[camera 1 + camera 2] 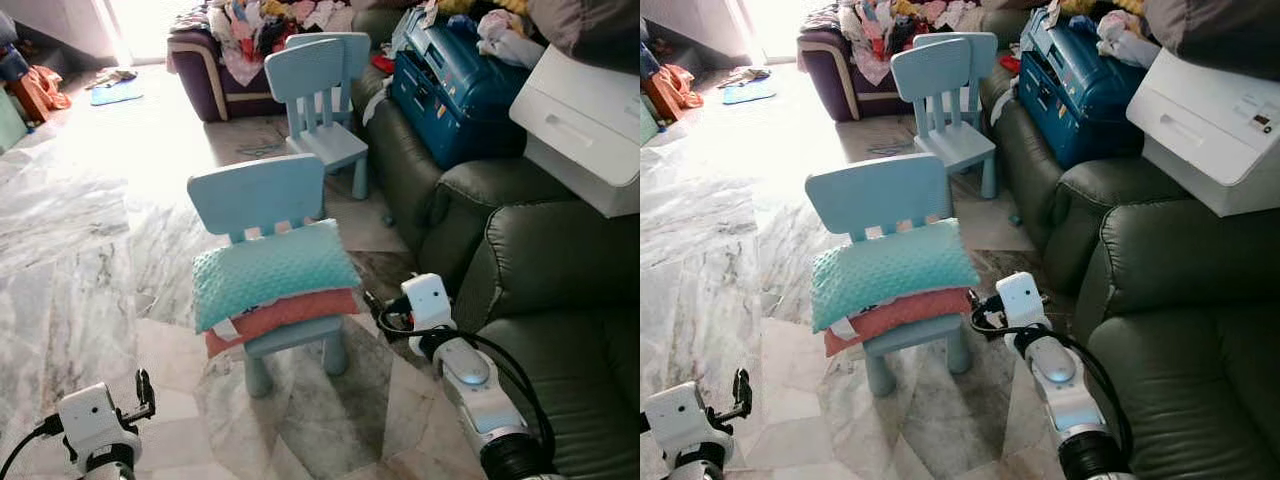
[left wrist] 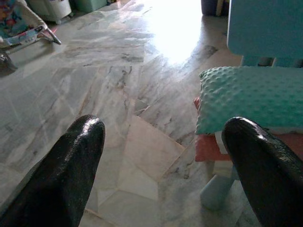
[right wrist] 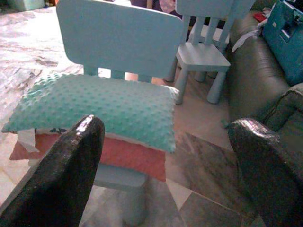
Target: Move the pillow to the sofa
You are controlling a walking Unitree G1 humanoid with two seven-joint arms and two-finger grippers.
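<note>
- A teal dimpled pillow [image 1: 270, 270] lies stacked on a coral cushion [image 1: 285, 318] on the seat of a small blue chair [image 1: 262, 200], resting against the chair's back, which likely keeps the pile from sliding off.
- The right claw [image 3: 163, 156] hangs with fingers spread wide and empty, the pillow just ahead of it and slightly to its left, apart from both fingers.
- The left claw [image 2: 165, 156], likewise spread and holding nothing, sits low over the marble floor [image 1: 80, 250], the pillow ahead to its right.
- The green sofa [image 1: 560, 290] stands just to the right of the right claw, its seat apparently free to take the pillow.
</note>
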